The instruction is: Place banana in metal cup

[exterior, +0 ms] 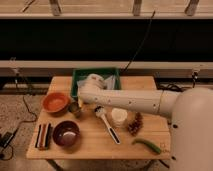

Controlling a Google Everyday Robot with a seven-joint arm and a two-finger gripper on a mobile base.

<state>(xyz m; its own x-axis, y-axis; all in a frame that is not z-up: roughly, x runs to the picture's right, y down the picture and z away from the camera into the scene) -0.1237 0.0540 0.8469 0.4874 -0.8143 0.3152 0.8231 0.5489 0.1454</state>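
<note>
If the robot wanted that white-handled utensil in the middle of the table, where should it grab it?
Probably mid-handle, from straight above. The white-handled utensil lies flat on the table, running diagonally from its head near the white container toward the front edge, so the long thin handle offers two free sides. The hand hangs near the metal cup.

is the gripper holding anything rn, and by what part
Cannot be told. The gripper hangs just above the metal cup, beside the orange bowl; a yellowish bit shows there, but no grasp is visible.
</note>
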